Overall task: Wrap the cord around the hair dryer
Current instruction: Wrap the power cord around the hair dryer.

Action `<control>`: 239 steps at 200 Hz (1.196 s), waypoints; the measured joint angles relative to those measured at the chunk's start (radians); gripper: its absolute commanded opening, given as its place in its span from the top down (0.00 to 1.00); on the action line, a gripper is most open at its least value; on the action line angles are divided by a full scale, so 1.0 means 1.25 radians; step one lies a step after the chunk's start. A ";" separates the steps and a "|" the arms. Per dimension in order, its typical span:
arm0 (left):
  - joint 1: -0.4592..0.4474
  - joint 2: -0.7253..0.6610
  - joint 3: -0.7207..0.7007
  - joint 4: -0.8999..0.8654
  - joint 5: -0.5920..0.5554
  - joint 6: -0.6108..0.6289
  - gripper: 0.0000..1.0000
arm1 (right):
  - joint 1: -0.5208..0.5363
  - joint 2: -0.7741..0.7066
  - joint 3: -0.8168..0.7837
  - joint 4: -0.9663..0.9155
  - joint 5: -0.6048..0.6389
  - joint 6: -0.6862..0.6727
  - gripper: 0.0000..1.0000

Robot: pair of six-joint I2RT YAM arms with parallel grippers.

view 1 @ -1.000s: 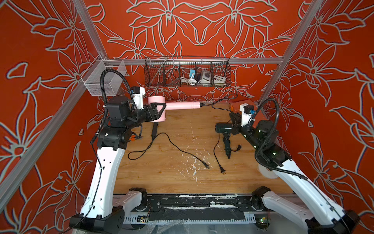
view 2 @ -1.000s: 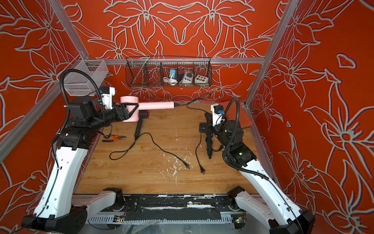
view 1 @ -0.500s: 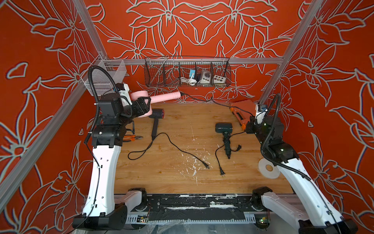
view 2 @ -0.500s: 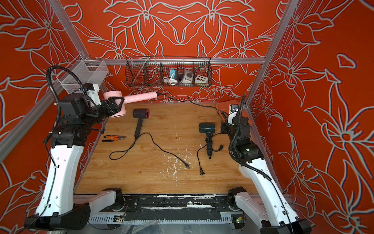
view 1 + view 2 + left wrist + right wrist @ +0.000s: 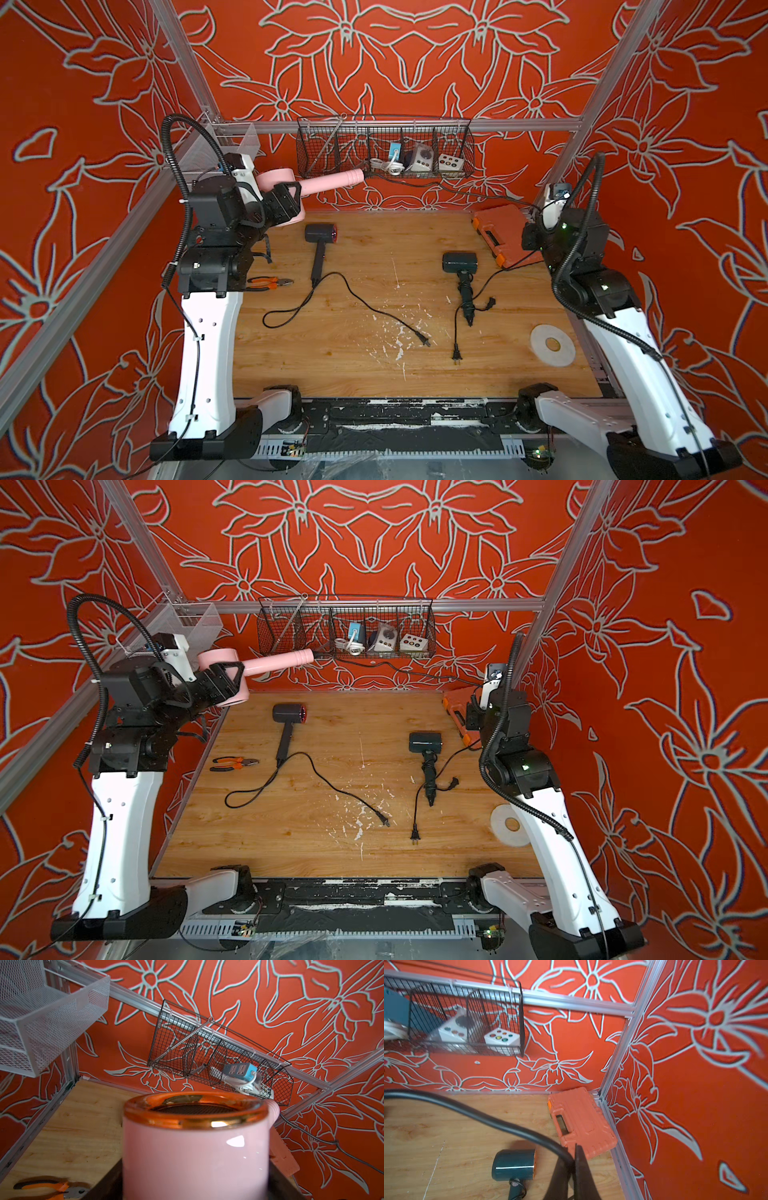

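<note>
A: Left gripper [image 5: 289, 198]?
B: Clamped across the round barrel of the pink plastic hair dryer [image 5: 332, 182] and holding it in the air over the far-left corner of the wooden table [image 5: 332, 374]. The handle points sideways at the black wire basket [image 5: 324, 149] on the back wall.
A: Left wrist view?
B: The barrel [image 5: 195, 1147] fills the lower middle of it, copper rim on the far end. Dark fingers [image 5: 108, 1186] sit on either side of it.
A: Cord?
B: The black power cord [image 5: 449, 191] leaves the handle end and runs along the back wall to the right gripper [image 5: 572, 1169], near the orange plastic tool case [image 5: 579, 1122]. That gripper's fingers are pinched tight on the cord [image 5: 488, 1120].
A: Wrapped?
B: No. The cord spans the air between the two arms.
</note>
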 measured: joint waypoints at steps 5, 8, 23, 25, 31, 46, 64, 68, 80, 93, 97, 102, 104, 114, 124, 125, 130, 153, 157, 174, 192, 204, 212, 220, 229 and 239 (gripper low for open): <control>0.000 -0.001 0.005 0.001 0.001 0.000 1.00 | 0.000 0.001 0.022 -0.002 0.003 -0.008 1.00; 0.000 -0.001 0.007 0.001 0.002 0.000 1.00 | 0.000 0.001 0.033 -0.002 0.004 -0.012 1.00; 0.000 -0.003 0.007 0.004 0.008 -0.001 1.00 | 0.000 0.002 0.087 -0.005 0.008 -0.038 1.00; 0.000 -0.004 0.007 0.004 0.009 -0.001 1.00 | 0.000 0.002 0.094 -0.006 0.009 -0.042 1.00; 0.000 -0.004 0.005 0.005 0.011 -0.001 1.00 | 0.000 0.002 0.112 -0.006 0.009 -0.050 1.00; -0.001 -0.004 -0.001 0.007 0.019 -0.004 1.00 | 0.000 0.003 0.153 -0.006 0.007 -0.072 1.00; -0.001 -0.005 -0.016 0.014 0.033 -0.011 1.00 | 0.000 0.003 0.179 -0.006 0.003 -0.092 1.00; -0.001 -0.006 -0.021 0.017 0.037 -0.013 1.00 | 0.000 0.003 0.182 -0.006 -0.001 -0.094 1.00; 0.000 -0.010 -0.045 0.036 0.049 -0.020 1.00 | -0.002 0.002 0.186 -0.009 -0.017 -0.098 1.00; 0.002 -0.020 -0.094 0.068 0.068 -0.031 1.00 | -0.006 -0.001 0.182 -0.021 -0.054 -0.094 1.00; 0.003 -0.024 -0.113 0.082 0.076 -0.035 1.00 | -0.007 -0.004 0.175 -0.021 -0.069 -0.091 1.00; 0.005 -0.028 -0.137 0.099 0.086 -0.041 1.00 | -0.009 -0.010 0.162 -0.022 -0.092 -0.085 1.00; 0.005 -0.030 -0.150 0.107 0.092 -0.044 1.00 | -0.009 -0.014 0.153 -0.019 -0.098 -0.083 1.00; 0.008 -0.036 -0.205 0.148 0.122 -0.060 1.00 | -0.010 -0.036 0.103 -0.015 -0.149 -0.070 1.00; 0.010 -0.038 -0.259 0.197 0.157 -0.077 1.00 | -0.010 -0.063 0.033 -0.010 -0.204 -0.057 1.00; 0.010 -0.038 -0.264 0.201 0.159 -0.079 1.00 | -0.010 -0.065 0.028 -0.010 -0.208 -0.056 1.00; 0.011 -0.036 -0.289 0.226 0.175 -0.089 1.00 | -0.010 -0.077 -0.006 -0.012 -0.236 -0.053 1.00; 0.011 -0.026 -0.393 0.332 0.254 -0.121 1.00 | -0.001 -0.096 -0.099 -0.024 -0.334 -0.049 1.00; 0.010 -0.023 -0.407 0.349 0.266 -0.123 1.00 | 0.002 -0.095 -0.109 -0.027 -0.351 -0.051 1.00; 0.002 -0.014 -0.453 0.400 0.312 -0.123 1.00 | 0.011 -0.087 -0.118 -0.042 -0.405 -0.067 1.00; -0.019 -0.010 -0.487 0.434 0.352 -0.103 1.00 | 0.023 -0.081 -0.106 -0.046 -0.459 -0.095 1.00; -0.037 -0.009 -0.505 0.439 0.374 -0.079 1.00 | 0.036 -0.071 -0.081 -0.056 -0.489 -0.123 1.00; -0.051 -0.009 -0.517 0.439 0.388 -0.059 1.00 | 0.045 -0.061 -0.061 -0.061 -0.508 -0.140 1.00; -0.065 -0.009 -0.529 0.439 0.398 -0.041 1.00 | 0.057 -0.049 -0.038 -0.067 -0.529 -0.161 1.00; -0.081 -0.007 -0.543 0.439 0.410 -0.020 1.00 | 0.070 -0.033 -0.012 -0.074 -0.552 -0.185 1.00; -0.099 -0.001 -0.554 0.436 0.420 0.000 1.00 | 0.085 -0.016 0.019 -0.084 -0.577 -0.209 1.00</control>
